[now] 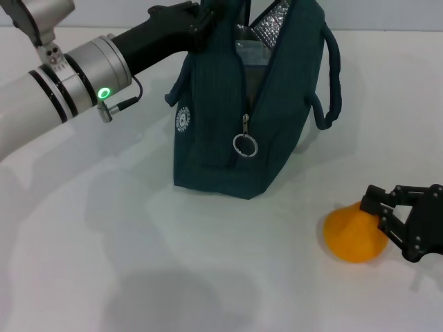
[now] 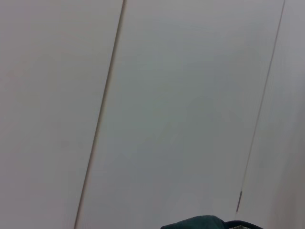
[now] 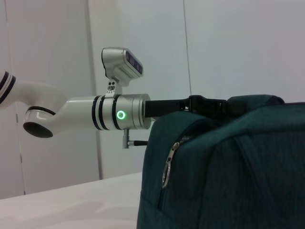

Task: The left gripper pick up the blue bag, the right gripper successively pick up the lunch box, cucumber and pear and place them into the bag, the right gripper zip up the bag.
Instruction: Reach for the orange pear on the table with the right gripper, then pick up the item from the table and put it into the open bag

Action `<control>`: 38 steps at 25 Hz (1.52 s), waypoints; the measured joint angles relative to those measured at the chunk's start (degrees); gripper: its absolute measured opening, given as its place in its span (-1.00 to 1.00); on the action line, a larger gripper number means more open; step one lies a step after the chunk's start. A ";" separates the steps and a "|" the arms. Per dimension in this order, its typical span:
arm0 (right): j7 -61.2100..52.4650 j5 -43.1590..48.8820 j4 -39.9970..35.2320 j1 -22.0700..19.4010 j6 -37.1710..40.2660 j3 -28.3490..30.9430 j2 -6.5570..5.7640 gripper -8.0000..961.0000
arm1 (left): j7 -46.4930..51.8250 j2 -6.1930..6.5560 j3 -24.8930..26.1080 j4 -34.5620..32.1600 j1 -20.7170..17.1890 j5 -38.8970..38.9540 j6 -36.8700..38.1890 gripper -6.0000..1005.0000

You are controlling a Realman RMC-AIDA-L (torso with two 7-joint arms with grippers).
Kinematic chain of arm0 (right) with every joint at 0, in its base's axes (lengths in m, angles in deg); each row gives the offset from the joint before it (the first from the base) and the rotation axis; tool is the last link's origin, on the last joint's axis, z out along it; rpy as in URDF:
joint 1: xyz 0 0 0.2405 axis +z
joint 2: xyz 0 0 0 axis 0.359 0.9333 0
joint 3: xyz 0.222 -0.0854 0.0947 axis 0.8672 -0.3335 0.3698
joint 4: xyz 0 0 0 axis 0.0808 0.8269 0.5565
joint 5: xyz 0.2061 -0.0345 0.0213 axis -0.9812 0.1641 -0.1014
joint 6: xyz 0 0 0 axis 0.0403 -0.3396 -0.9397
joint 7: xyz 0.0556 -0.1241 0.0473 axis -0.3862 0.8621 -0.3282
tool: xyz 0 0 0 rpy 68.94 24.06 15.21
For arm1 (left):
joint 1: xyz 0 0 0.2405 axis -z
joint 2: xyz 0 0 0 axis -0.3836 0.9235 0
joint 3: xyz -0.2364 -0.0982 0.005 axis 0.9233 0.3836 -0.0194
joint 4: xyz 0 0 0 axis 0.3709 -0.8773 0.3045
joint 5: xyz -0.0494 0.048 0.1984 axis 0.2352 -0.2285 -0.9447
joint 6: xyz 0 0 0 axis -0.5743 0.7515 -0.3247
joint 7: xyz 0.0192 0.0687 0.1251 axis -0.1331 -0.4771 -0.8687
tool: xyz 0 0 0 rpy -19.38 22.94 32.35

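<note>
One pear point(image 1: 353, 236) lies on the white table point(image 1: 138, 263) at the near right, well apart from the blue bag point(image 1: 239, 131) and to its near right. The right gripper point(image 1: 379, 207) sits low at the pear's right side, its black fingers point(image 1: 374, 197) nearly shut and still closing on the fruit's narrow top. The bag stands upright at the far centre, its zipper part-way open so the silvery lining shows at the top, and the ring pull point(image 1: 244, 144) hangs on the near face. The left gripper point(image 1: 201, 21) reaches in from the far left to the bag's top edge; its fingers are clamped on the fabric. In the right wrist view the silver wrist with its green light point(image 3: 121, 115) stands level with the bag's top.
</note>
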State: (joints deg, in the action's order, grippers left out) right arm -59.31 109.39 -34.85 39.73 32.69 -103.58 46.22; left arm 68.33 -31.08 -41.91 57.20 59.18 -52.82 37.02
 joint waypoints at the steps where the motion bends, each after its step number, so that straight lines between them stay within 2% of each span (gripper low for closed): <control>1: 0.17 0.00 -0.07 -0.12 0.04 0.13 0.00 -0.46 | 0.00 0.00 0.01 0.01 0.02 0.02 -0.01 -0.77; 9: 1.63 -0.74 -0.30 -0.79 2.87 2.34 -0.02 -0.82 | -0.23 0.03 -0.21 -0.11 -0.42 0.08 0.49 -0.77; 12: 1.67 -0.78 -0.36 -0.98 7.58 6.95 -0.12 -0.94 | -0.62 0.14 -0.26 -0.24 -0.62 -0.09 2.42 -0.77; 17: -0.28 -1.32 -3.44 0.51 14.55 13.87 0.26 -0.94 | -0.38 0.42 -0.28 -1.21 -1.68 -0.69 5.30 -0.77; 23: -10.67 -7.31 -7.07 7.56 14.35 14.98 0.34 -0.95 | 0.56 0.50 -0.46 -2.31 -2.52 -1.58 7.58 -0.77; 27: -18.77 -6.86 -10.01 14.60 11.49 13.81 0.02 -0.95 | 1.83 0.53 -0.48 -2.63 -2.59 -2.24 7.70 -0.77; 30: -19.48 -6.03 -10.49 20.03 8.70 10.01 0.21 -0.95 | 1.69 0.43 -0.50 -2.54 -2.41 -2.26 7.59 -0.77; 33: -19.63 -6.01 -10.54 23.62 4.60 6.40 0.77 -0.95 | 1.57 0.38 -0.72 -2.40 -2.06 -2.27 7.38 -0.77; 38: -18.63 -6.37 -10.37 26.13 -1.40 1.38 1.54 -0.94 | 1.58 0.13 -0.91 -2.17 -1.50 -2.28 7.27 -0.77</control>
State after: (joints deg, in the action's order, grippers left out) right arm -77.94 103.03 -45.22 65.86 31.29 -102.19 47.76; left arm 69.90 -30.95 -42.82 55.03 57.67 -55.10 44.28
